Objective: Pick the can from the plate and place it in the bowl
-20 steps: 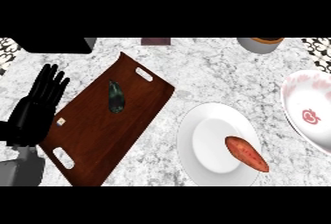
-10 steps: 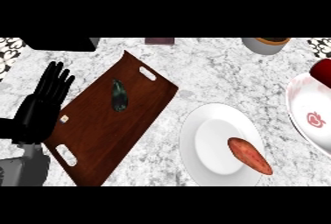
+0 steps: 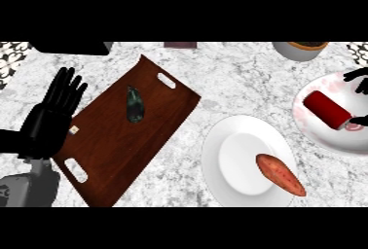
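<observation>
The red can [image 3: 327, 110] lies in the bowl [image 3: 310, 127] near the counter's right edge, long axis diagonal, newly arrived; right hand [image 3: 357, 78] open beside it, left hand [image 3: 54, 114] resting open.

We can read no text, label, brand, number or sign anywhere on the counter. The red cylindrical can [image 3: 327, 110] lying in the white bowl with red markings [image 3: 316, 129] shows a plain red side with no lettering we can make out. The red marks on the bowl's inside are blotches of pattern, not letters. The dark brown wooden tray with cut-out handles [image 3: 122, 141] carries a small pale square speck near its left edge, too small for us to tell whether anything is written on it.
</observation>
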Motion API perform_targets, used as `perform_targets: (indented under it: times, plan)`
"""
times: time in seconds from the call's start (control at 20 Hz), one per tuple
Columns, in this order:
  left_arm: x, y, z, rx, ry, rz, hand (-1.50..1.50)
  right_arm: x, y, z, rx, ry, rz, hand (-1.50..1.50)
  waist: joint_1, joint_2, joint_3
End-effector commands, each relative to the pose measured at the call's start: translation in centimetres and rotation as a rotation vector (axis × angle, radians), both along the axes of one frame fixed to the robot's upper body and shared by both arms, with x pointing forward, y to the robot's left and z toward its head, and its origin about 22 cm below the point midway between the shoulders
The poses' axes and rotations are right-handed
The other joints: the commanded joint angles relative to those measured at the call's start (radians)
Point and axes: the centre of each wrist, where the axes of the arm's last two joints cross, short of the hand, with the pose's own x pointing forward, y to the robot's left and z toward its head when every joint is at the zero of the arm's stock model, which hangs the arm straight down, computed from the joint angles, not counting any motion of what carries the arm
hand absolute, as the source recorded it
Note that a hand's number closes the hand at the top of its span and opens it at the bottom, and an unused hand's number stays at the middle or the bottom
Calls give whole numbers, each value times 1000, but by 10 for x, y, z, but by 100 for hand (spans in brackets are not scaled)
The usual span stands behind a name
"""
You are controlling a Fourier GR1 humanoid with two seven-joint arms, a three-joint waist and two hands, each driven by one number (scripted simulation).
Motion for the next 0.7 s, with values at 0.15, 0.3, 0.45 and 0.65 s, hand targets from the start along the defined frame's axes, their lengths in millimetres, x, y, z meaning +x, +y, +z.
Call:
perform_targets:
  times: [0.15,0.3,0.45,0.65]
  plan:
    - [1,3,-11,-11,2,24,0,7,0,-13,303,-121,74,-150,-17,2,2]
    - [3,1,2,6,-1,13,0,13,-1,-3,545,-188,29,-150,-19,-2,3]
    - [-4,4,0,-8,4,1,0,6,-20,8,709,-228,-40,-150,-13,-2,2]
    - [-3,12,-1,5,-2,5,0,-27,-71,43,727,-279,-145,-150,-12,5,3]
